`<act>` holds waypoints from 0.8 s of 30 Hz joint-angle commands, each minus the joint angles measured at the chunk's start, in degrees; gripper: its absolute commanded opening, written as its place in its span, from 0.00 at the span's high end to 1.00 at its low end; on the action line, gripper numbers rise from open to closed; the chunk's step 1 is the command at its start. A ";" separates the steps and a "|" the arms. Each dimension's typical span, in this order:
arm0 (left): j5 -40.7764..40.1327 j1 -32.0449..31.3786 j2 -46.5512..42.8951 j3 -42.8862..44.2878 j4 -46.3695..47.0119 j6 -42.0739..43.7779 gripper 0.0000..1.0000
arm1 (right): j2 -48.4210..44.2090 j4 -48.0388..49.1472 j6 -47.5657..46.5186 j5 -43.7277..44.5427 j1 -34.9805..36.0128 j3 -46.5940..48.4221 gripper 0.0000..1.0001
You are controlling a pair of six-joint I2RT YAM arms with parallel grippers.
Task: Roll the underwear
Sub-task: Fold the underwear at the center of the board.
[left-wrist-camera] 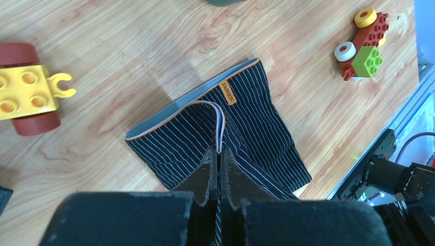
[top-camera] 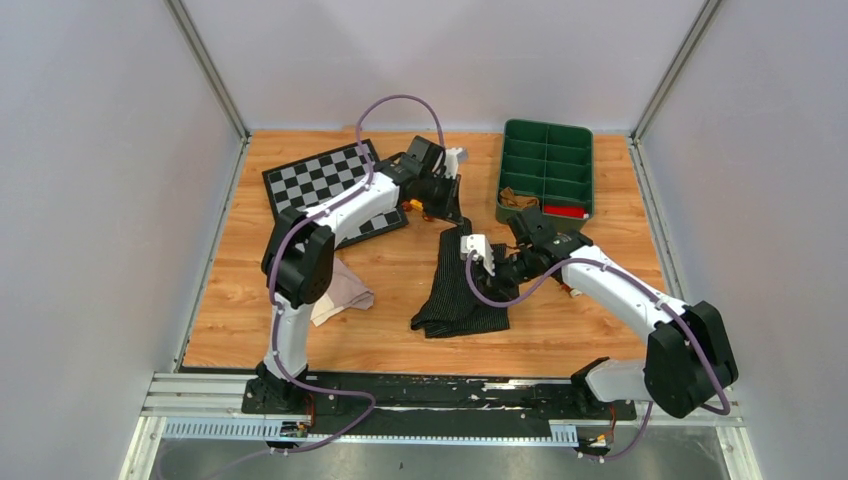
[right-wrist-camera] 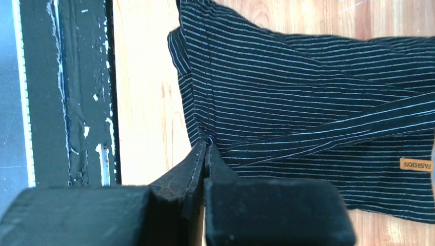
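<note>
Black striped underwear (top-camera: 460,295) lies mid-table between the arms, near-left of the green tray (top-camera: 548,124). Left gripper (left-wrist-camera: 219,154) is fully closed, pinching the turned-over waistband at the far end. Right gripper (right-wrist-camera: 205,149) is fully closed too, nipping the fabric at its near end.

My read of the step: fold it narrow and start the roll. To do it well, hold both pinches level, turn the edge over evenly, keep the cloth taut for a tight roll, and don't drag it toward the near rail.

Pale pink-beige garment (top-camera: 342,290) is crumpled near left, beside the left arm.

Tray: most compartments look bare. The near-right one holds a red item (top-camera: 565,212), the near-left a brownish item (top-camera: 515,197); can't tell what either is.
</note>
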 commanded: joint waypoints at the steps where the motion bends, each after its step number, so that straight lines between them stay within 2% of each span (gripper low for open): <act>1: -1.07 -1.03 2.46 2.39 1.82 1.25 1.00 | 0.33 -1.53 -4.79 0.31 -1.49 -0.60 1.00; 10: -0.42 -2.53 4.49 3.85 3.67 -0.15 1.00 | -1.21 -3.34 -10.14 3.04 -2.37 -5.37 1.00; 24: 0.88 -6.11 7.19 6.52 7.39 -1.11 1.00 | -2.31 -9.90 -15.19 5.25 -2.45 -5.29 1.00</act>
